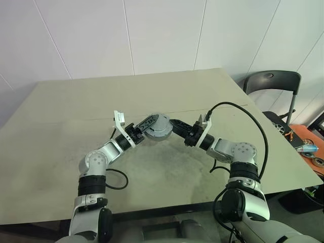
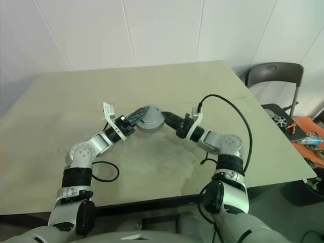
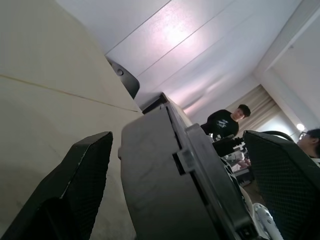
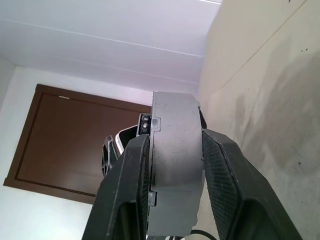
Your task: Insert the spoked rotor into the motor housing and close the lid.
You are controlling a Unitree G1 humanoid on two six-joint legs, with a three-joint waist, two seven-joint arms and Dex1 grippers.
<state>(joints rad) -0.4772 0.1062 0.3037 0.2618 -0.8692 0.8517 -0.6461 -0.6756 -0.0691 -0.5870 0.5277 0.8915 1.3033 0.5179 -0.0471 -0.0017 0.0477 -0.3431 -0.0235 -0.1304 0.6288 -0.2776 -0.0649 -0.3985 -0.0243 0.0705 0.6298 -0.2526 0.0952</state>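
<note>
**Grey motor assembly held up between my two pincers**

Nearest to me, my two arms reach in over the tabletop and meet in the middle, lifted above its surface. Between them is a round grey motor assembly, thick as a puck; I cannot tell from here which part is the lid and which the housing, since it reads as one closed grey body.

My right pincer is clamped on it: in the right wrist view both black fingers press flat against the two faces of the grey body, which stands edge-on between them with a small notch showing on its rim.

My left pincer stands wide apart. In the left wrist view its textured fingers sit either side of the same grey disc, with a clear gap on each side, so it is around the piece without touching it.

Off the tabletop's far right corner stands a dark chair. Two people show in the background of the left wrist view.
</note>
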